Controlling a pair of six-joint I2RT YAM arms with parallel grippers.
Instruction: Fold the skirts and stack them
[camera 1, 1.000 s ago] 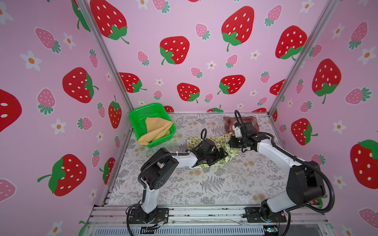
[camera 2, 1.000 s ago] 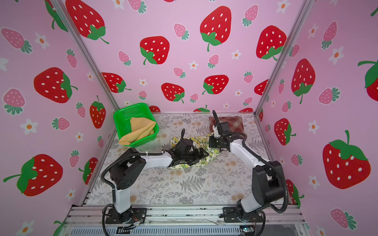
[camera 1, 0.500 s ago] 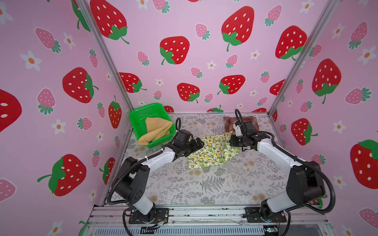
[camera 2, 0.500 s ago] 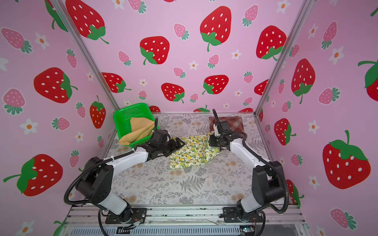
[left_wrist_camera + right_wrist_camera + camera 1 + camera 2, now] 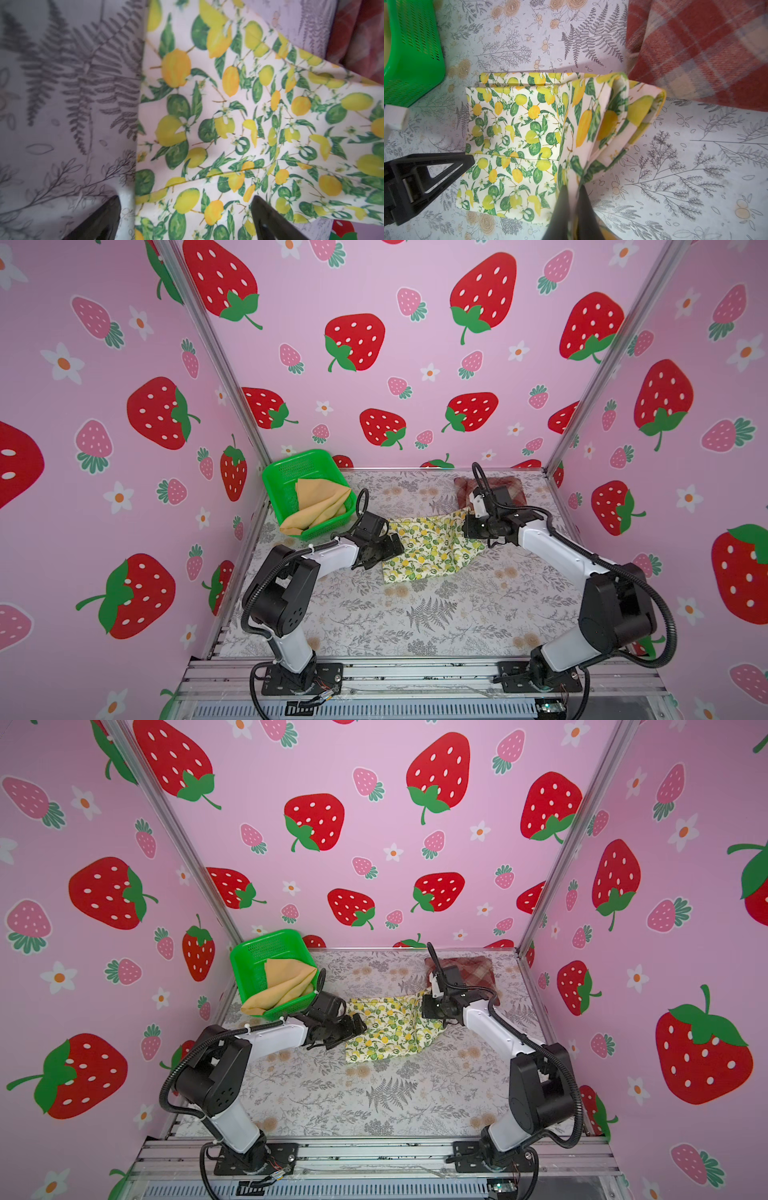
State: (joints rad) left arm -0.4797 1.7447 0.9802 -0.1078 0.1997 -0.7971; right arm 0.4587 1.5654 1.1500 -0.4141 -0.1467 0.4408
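Observation:
The lemon-print skirt [image 5: 432,549] [image 5: 388,1029] [image 5: 249,124] [image 5: 512,135] lies partly folded mid-table. My right gripper [image 5: 467,512] [image 5: 424,995] [image 5: 573,187] is shut on its right edge, which it holds raised off the table. My left gripper [image 5: 395,545] [image 5: 359,1025] [image 5: 186,199] is open at the skirt's left edge, one finger over the cloth and one over the table. The red-brown plaid skirt [image 5: 515,491] [image 5: 476,969] [image 5: 706,52] lies folded at the back right, partly behind my right arm. The mustard skirt [image 5: 320,502] [image 5: 286,984] drapes over the basket's front.
A green perforated basket [image 5: 291,472] [image 5: 251,961] [image 5: 415,52] stands at the back left corner, close behind my left wrist. Pink strawberry walls close in the table on three sides. The fern-print tabletop [image 5: 415,614] stretches toward the front rail.
My left gripper has pulled back leftward off the middle of the lemon skirt to its left edge, uncovering the cloth. The right gripper keeps its hold in the same place.

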